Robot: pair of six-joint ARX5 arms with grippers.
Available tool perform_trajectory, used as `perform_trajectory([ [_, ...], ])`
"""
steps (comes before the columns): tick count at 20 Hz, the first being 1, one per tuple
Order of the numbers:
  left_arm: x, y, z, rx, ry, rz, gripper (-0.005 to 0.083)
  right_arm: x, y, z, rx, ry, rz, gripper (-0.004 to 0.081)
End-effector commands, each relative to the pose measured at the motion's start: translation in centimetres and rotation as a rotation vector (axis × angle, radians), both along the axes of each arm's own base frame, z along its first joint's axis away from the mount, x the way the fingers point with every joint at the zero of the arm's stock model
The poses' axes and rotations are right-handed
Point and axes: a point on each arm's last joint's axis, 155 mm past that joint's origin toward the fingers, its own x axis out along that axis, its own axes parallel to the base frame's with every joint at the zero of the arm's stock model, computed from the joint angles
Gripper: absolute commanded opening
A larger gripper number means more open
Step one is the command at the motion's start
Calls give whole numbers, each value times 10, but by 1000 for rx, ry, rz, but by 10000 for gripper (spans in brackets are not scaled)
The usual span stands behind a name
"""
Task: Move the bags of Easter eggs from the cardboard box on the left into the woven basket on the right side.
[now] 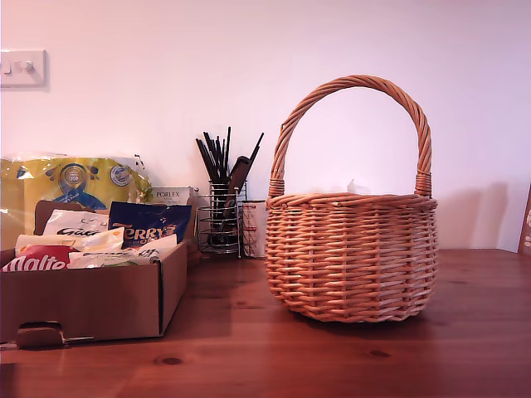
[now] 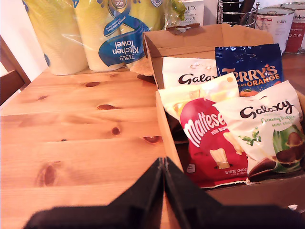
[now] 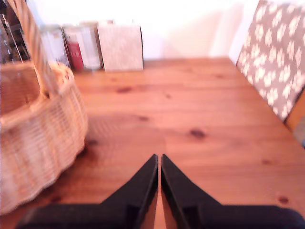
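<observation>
The cardboard box [image 1: 91,303] stands at the exterior view's left and holds several bags of Easter eggs: red Maltesers [image 2: 209,143], dark blue Terry's Orange [image 2: 250,67], a white Galaxy [image 2: 190,71], a Galaxy with green [image 2: 269,129] and a pale cream one [image 2: 205,95]. My first gripper [image 2: 163,162] is shut and empty, hovering over bare table just outside the box's near corner. The woven basket [image 1: 353,257] stands at the exterior view's centre-right. My second gripper [image 3: 158,160] is shut and empty over the table beside the basket [image 3: 38,133]. Neither arm shows in the exterior view.
A large yellow kitchen-towel pack [image 2: 95,33] stands behind the box. A wire utensil holder [image 1: 220,220], the white Porlex carton [image 1: 170,196] and tins line the back wall. A patterned chair cushion [image 3: 276,62] borders the table beyond the second gripper.
</observation>
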Motion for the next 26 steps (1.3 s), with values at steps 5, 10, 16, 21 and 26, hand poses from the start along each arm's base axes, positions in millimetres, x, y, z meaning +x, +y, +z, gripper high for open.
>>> perform_trajectory([
  [5,-1,-25,31,-87,-109,-125,-19,-1,13,22,150,-55,44,-12],
  [10,-8,-39,55,-111,-82,-189,-19,-9,28,51,186,-61,121,-13],
  [16,-18,-77,54,-41,173,-406,-19,-22,79,61,232,109,366,-12],
  [21,-5,-96,65,113,243,-570,-18,-31,114,57,284,252,542,-13],
  [26,18,-102,46,420,246,-739,164,-32,127,46,289,318,604,-13],
])
